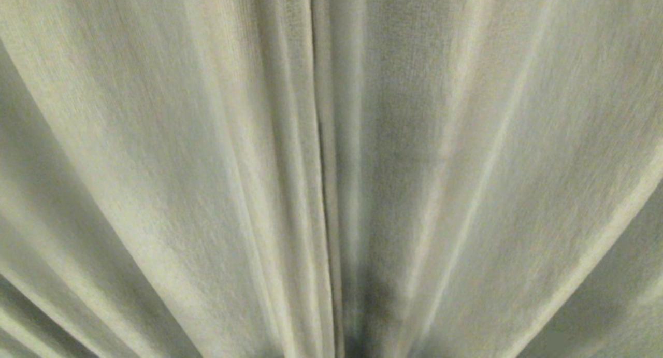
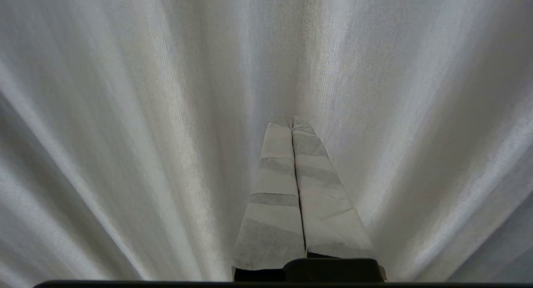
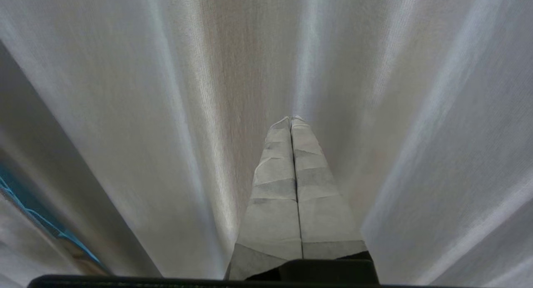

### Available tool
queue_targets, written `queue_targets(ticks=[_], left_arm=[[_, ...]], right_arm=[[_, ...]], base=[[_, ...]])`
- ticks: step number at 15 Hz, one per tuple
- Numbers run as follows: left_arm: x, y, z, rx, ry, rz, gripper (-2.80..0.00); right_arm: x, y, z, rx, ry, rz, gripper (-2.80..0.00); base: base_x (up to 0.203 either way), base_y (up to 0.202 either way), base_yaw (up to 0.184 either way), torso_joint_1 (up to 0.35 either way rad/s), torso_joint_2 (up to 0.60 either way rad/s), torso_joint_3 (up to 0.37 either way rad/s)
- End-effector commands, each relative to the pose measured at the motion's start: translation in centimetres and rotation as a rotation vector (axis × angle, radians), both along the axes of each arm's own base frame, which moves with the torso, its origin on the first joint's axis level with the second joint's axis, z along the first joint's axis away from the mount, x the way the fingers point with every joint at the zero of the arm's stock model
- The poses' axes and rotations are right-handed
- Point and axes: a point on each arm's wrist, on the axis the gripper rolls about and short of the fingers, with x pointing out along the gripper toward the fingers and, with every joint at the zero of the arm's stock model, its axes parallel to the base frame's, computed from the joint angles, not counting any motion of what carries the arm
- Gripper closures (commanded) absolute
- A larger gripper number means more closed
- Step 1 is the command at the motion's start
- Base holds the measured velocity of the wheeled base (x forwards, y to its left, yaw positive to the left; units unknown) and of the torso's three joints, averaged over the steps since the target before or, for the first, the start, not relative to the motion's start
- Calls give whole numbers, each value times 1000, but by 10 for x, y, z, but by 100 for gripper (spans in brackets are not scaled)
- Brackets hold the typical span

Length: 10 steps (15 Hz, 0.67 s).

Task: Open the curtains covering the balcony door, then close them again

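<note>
Directly before the robot, the pale beige-grey pleated woven curtains [image 1: 207, 166] hung drawn together, their two edges meeting at a central vertical seam and hiding the balcony door, so opening had evidently not begun. Each wrist view showed fabric filling the frame just ahead of the fingertips: the left hand [image 2: 291, 120] and right hand [image 3: 291, 119], both tape-wrapped, were fully closed and held nothing.

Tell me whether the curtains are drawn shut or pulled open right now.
Shut. In the head view the curtains fill the whole picture, and their two edges meet at a middle seam; no door or glass shows.
</note>
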Motion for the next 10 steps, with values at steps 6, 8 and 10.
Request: queue_targets(ticks=[6, 8, 10], left_arm=[[0, 0, 0, 0, -3, 1, 0], [0, 0, 0, 0, -3, 1, 0], [0, 0, 0, 0, -3, 1, 0]], right_arm=[[0, 0, 0, 20, -1, -9, 0], [0, 0, 0, 21, 0, -9, 0], [0, 0, 0, 21, 0, -9, 0]], base=[[0, 0, 0, 0, 0, 0], [0, 0, 0, 0, 0, 0], [0, 0, 0, 0, 0, 0]])
